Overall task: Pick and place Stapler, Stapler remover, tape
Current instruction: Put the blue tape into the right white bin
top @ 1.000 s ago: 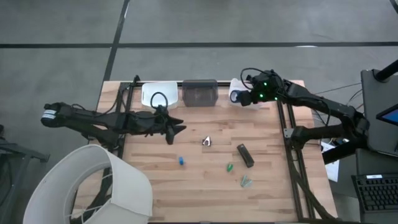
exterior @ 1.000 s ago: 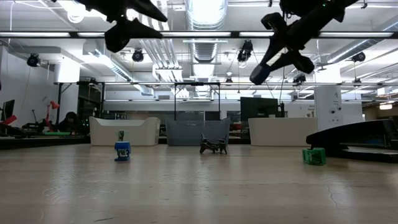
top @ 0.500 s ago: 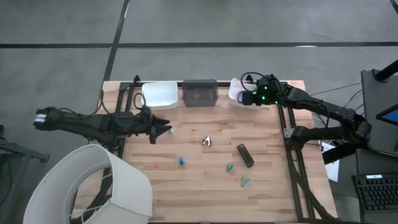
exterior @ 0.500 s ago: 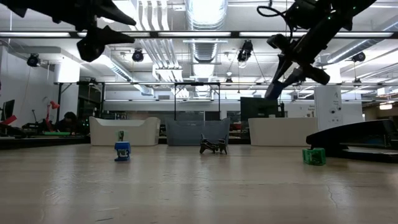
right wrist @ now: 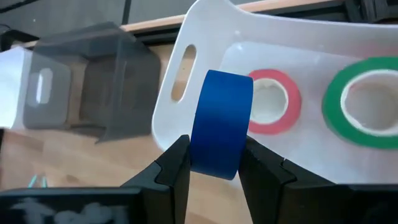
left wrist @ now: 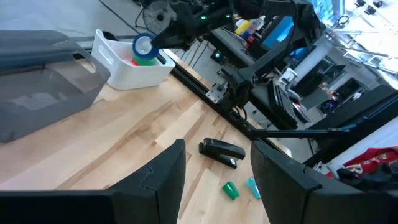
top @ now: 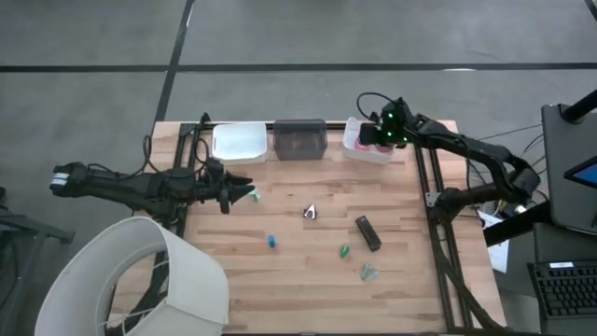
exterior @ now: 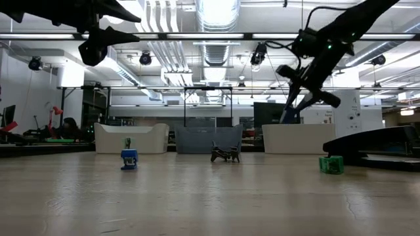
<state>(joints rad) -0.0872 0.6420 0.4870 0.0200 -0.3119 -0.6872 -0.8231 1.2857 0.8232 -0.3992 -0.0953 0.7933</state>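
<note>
My right gripper hovers over the right white bin at the table's far edge, shut on a blue tape roll. A red/pink roll and a green roll lie flat in that bin. The other red/pink roll is in the bin's right part, partly hidden under my right gripper. My left gripper is open above the table's left part, touching nothing. The black stapler lies flat right of centre. A silvery claw-shaped staple remover rests near the middle. My right gripper pinches the blue tape roll between its two fingers, one on each flat face, with the outer band facing the wrist camera. The fingers slant downward. The roll stands on edge, lifted clear above the bin's floor.
A white bin and a grey bin stand along the far edge, left of the tape bin. A small blue piece, a green piece and a teal claw piece lie toward the near side. Bare wood spreads around them.
My right gripper has carried the blue roll toward the far edge, over the right white bin, tipping its fingers more steeply down; it stays shut on the roll. My left gripper has drawn back toward the table's left edge.
</note>
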